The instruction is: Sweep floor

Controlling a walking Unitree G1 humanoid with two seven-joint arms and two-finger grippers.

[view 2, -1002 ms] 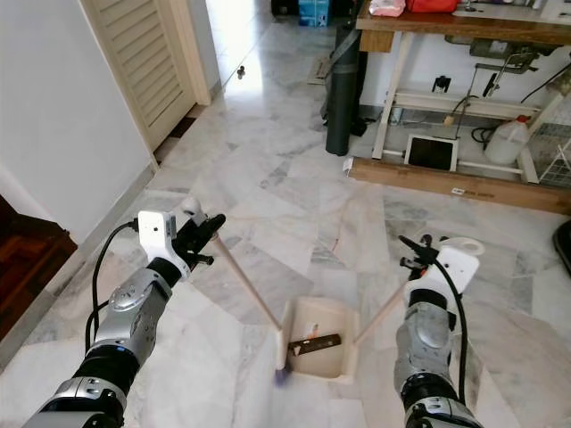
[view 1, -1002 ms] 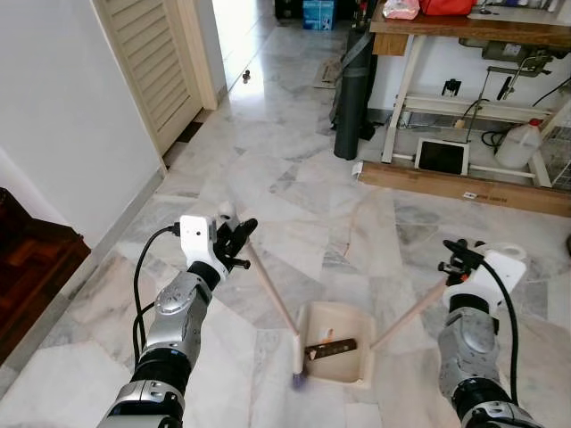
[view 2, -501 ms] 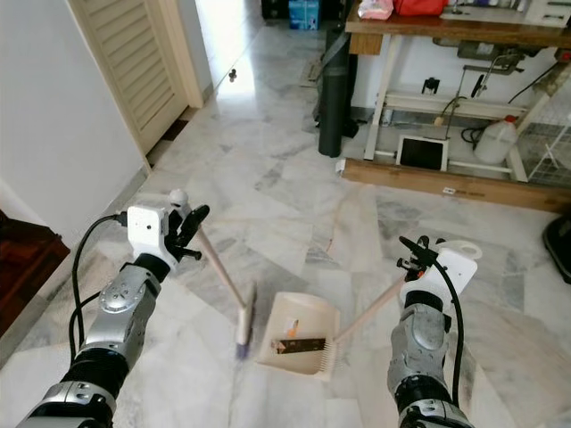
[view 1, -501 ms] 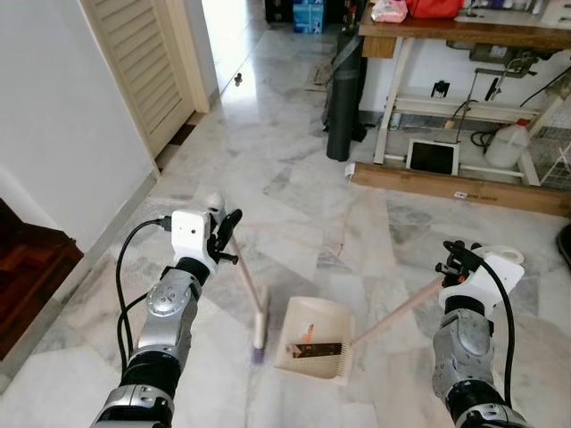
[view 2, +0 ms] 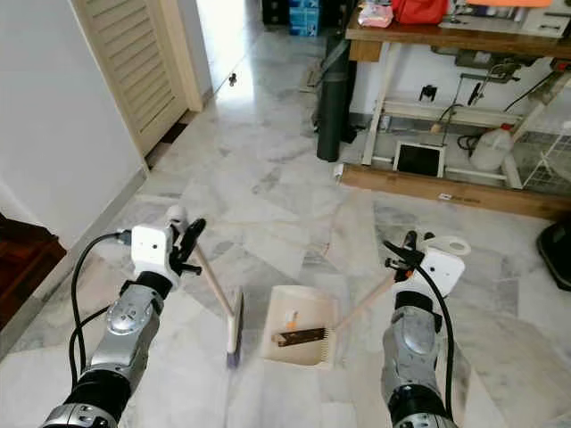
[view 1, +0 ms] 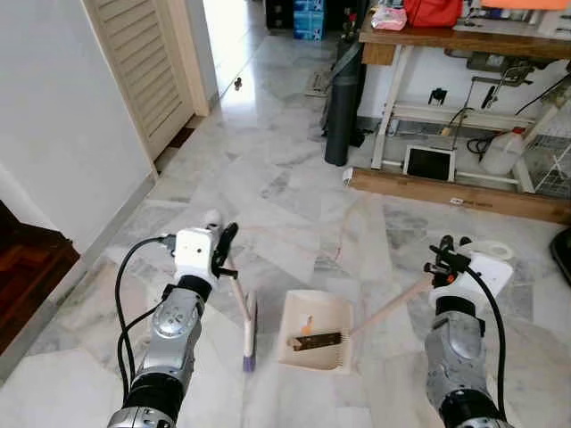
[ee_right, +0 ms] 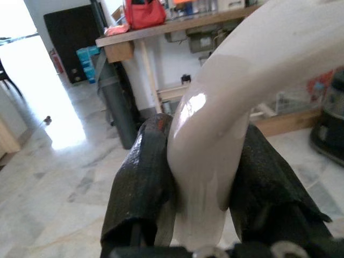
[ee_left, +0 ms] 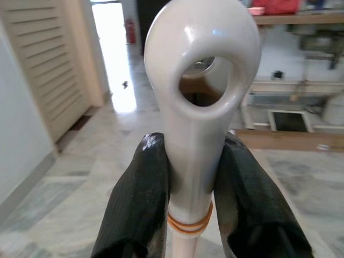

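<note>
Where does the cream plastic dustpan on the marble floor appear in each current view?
Left eye view: cream plastic dustpan, lower centre, right of the broom head.
Right eye view: lower centre.
Left wrist view: no pan to point to.
Right wrist view: its white handle between the fingers.
Shared landmark: dark cylinder by the wooden table.

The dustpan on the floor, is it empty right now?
No. The dustpan holds a dark strip and a small orange scrap, while the right pincer grips its long handle and the left pincer holds the broom.
</note>
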